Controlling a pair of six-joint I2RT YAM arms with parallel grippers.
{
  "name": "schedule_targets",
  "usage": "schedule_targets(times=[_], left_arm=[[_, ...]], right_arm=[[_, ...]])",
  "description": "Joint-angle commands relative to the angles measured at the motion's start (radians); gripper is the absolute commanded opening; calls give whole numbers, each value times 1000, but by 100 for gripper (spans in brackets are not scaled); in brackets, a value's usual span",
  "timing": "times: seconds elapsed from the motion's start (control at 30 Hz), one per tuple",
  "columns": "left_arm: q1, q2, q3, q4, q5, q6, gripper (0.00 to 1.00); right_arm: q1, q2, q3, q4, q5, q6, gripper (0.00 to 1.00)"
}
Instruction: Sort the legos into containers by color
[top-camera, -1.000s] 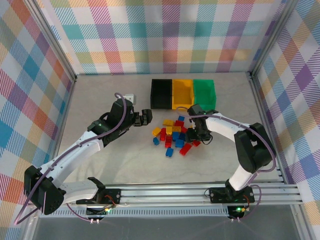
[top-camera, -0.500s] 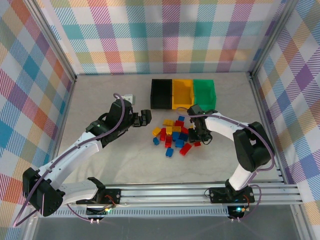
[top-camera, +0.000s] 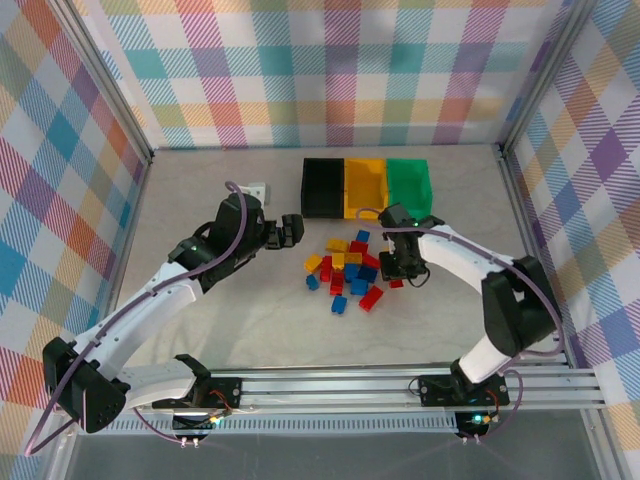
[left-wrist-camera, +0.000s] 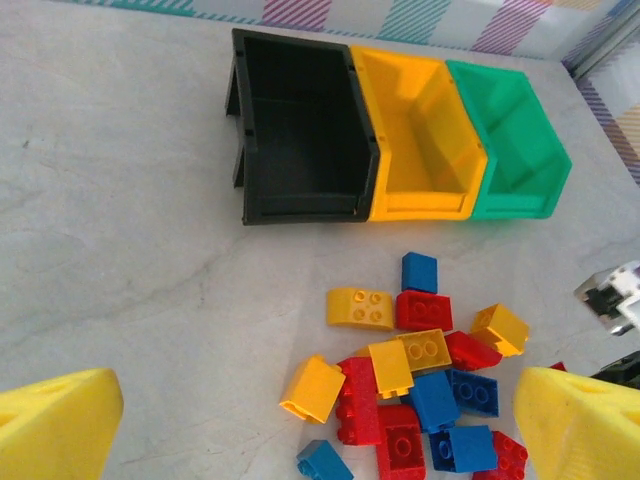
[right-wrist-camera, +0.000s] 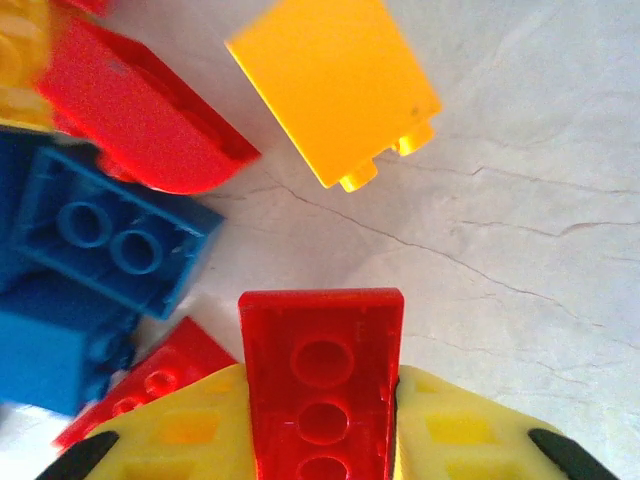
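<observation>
While the right gripper (right-wrist-camera: 320, 440) presses its two yellow fingers (right-wrist-camera: 455, 430) against the long sides of a red lego (right-wrist-camera: 320, 350), that brick sits clamped between them, its far end reaching past the fingertips and three circles showing on its face. Just left of the fingers lies a second red lego (right-wrist-camera: 150, 380), partly under the left one. Ahead and to the left is a blue lego (right-wrist-camera: 110, 235), touching a rounded red lego (right-wrist-camera: 140, 100) beyond it. Straight ahead, apart from the held brick, a yellow lego (right-wrist-camera: 335, 90) rests on the pale marbled table (right-wrist-camera: 520, 200).

From above, this gripper (top-camera: 408, 268) is at the right edge of the pile of legos (top-camera: 350, 272).

On the other side, the left gripper (left-wrist-camera: 320, 420) has its fingers (left-wrist-camera: 60, 425) spread wide and holds nothing. Between and just ahead of them lies the pile (left-wrist-camera: 410, 390) of red, yellow and blue bricks. Well beyond the fingertips stand the containers, touching side by side: black container (left-wrist-camera: 300, 208) on the left, yellow container (left-wrist-camera: 420, 207) in the middle, green container (left-wrist-camera: 510, 208) on the right. From above, the left gripper (top-camera: 290, 230) is near the left of the pile.
</observation>
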Motion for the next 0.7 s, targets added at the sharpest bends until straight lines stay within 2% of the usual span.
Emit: schedule_targets(times=[0.0,0.17,0.3,0.43,0.57,0.67], left_arm=[[-4,-7,51,-36,19,56,100],[-7,-47,-10,39,80,57,100],[-14,-93,-83,102,85,14,100],[-26,-139,-150,187,98,-9,100],[-34,-145,-158,181,128,-9,100],[-38,-137,-156,178,144,-14,100]], right_arm=[[3,-66,70,-59,12,-14,29],[-36,-69,223,-62,32,-74,29],[-102,-40,333,-13,13,-113,29],[-172,48,442,13,-5,-149,28],[-250,152,553,41,-77,-165,27],[-283,251,661,21,-75,-184,27]])
